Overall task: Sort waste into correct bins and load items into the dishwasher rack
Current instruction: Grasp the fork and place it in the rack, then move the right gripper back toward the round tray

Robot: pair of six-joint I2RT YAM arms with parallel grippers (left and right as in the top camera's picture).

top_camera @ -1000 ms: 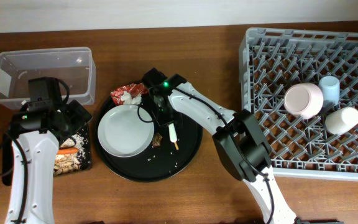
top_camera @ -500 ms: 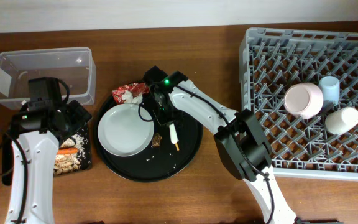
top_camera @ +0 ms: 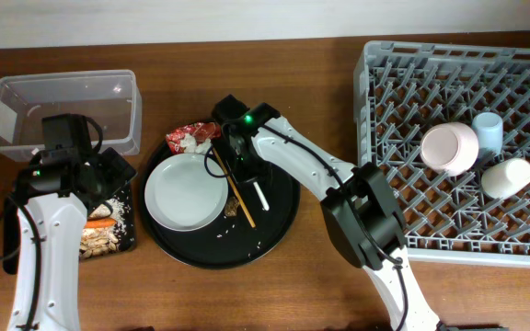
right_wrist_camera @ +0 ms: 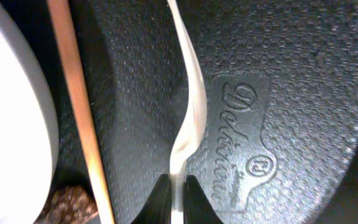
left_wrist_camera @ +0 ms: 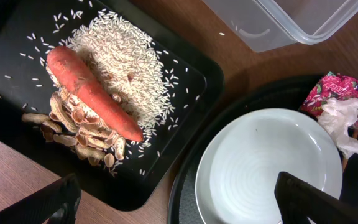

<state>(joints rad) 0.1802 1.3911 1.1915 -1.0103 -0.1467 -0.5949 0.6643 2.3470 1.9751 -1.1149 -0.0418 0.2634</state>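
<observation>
Your right gripper (right_wrist_camera: pixel 178 190) pinches one white fork (right_wrist_camera: pixel 190 87) on the round black tray (right_wrist_camera: pixel 303 74), its long axis pointing straight away from the jaws. Your left gripper (left_wrist_camera: pixel 176 186) is spread wide. In the rack (top_camera: pixel 523 55): one blue cup (top_camera: pixel 489 129), one white cup (top_camera: pixel 507 177), one pink cup (top_camera: pixel 449 149).

Tool (right_wrist_camera: pixel 178 185) pinches the white fork (right_wrist_camera: pixel 194 87) over the black tray (right_wrist_camera: pixel 297 68); a brown stick (right_wrist_camera: pixel 78 99) lies just beside

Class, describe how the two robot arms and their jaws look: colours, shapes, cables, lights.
The left arm and right arm share smooth white shells with bulky black joints and wrist blocks. Black cables run along each. A small green light glows near each wrist. The jaws are black and taper to tips.
</observation>
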